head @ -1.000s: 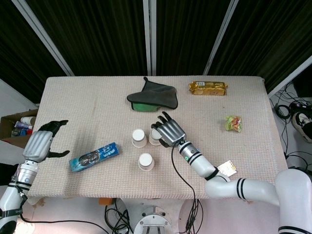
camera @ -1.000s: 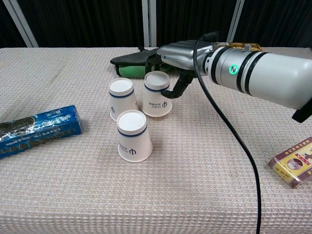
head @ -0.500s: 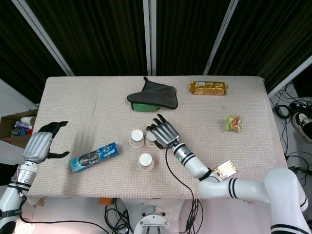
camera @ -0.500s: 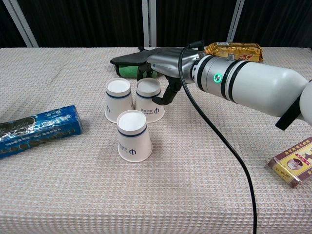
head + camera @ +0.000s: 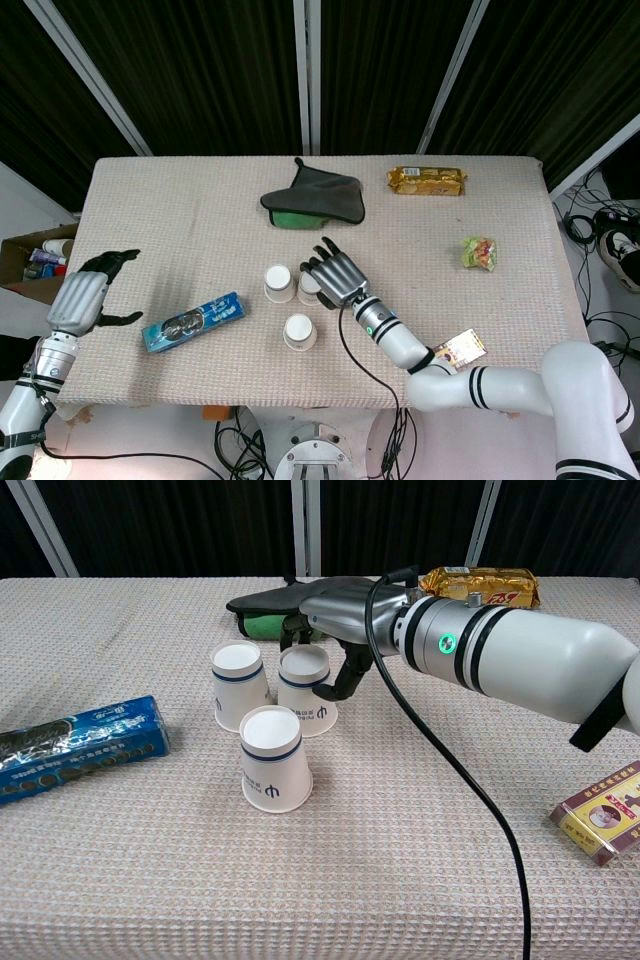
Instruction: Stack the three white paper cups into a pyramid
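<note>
Under the right hand's (image 5: 335,615) fingers stands one upside-down white paper cup (image 5: 306,691), with the thumb curled against its right side and the other fingers reaching over its far side. Just left of those fingers, touching or nearly touching that cup, stands a second upside-down white paper cup (image 5: 240,686). Nearer than the fingertips, a little apart from the pair, the third upside-down white paper cup (image 5: 272,759) stands alone on the beige woven tablecloth (image 5: 400,860). None of the three sits on another.

Beyond the fingers lies a crumpled grey and green cloth (image 5: 312,200). Far from them, at the table's left edge, the left hand (image 5: 88,292) hovers with its fingers apart and nothing in them; just right of those fingers lies a long blue biscuit packet (image 5: 193,321).
</note>
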Controlling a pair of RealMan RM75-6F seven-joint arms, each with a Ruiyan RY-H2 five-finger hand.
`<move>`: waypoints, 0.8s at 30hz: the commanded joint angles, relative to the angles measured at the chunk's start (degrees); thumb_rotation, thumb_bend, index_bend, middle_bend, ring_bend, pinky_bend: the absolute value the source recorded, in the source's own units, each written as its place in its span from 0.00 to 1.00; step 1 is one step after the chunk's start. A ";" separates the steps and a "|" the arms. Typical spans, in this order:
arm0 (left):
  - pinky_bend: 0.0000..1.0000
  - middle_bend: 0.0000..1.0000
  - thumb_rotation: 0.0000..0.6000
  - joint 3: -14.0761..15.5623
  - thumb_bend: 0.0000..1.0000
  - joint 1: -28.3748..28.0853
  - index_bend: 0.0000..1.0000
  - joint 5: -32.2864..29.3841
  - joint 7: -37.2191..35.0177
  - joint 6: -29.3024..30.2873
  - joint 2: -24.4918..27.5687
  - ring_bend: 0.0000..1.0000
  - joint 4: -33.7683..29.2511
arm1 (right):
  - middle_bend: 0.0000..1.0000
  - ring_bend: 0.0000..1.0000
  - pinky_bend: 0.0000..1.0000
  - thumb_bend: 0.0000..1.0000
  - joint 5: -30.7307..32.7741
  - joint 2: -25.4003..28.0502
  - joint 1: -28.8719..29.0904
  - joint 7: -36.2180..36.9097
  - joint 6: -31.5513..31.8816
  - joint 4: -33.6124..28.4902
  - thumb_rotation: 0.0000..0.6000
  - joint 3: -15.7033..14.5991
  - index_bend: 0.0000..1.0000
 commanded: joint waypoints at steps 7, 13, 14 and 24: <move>0.20 0.19 1.00 -0.18 0.10 0.13 0.13 0.09 0.28 0.00 -0.11 0.14 -0.13 | 0.21 0.09 0.06 0.33 1.16 1.33 0.04 -0.90 0.90 -1.81 1.00 -0.89 0.09; 0.20 0.19 1.00 -0.28 0.10 0.17 0.13 0.41 0.72 0.09 0.18 0.14 -0.53 | 0.13 0.05 0.02 0.28 -2.02 5.86 -2.04 -1.48 4.73 -7.66 1.00 -2.62 0.00; 0.20 0.19 1.00 -0.32 0.10 0.24 0.13 0.39 0.72 0.19 0.23 0.14 -0.56 | 0.14 0.05 0.02 0.28 -3.97 7.15 -2.82 -1.18 6.05 -9.52 1.00 -3.10 0.00; 0.20 0.19 1.00 -0.50 0.10 -0.10 0.13 0.13 2.52 -0.36 -1.14 0.14 -0.50 | 0.19 0.05 0.01 0.24 -20.68 18.36 -7.34 4.32 6.78 -23.80 1.00 -10.08 0.02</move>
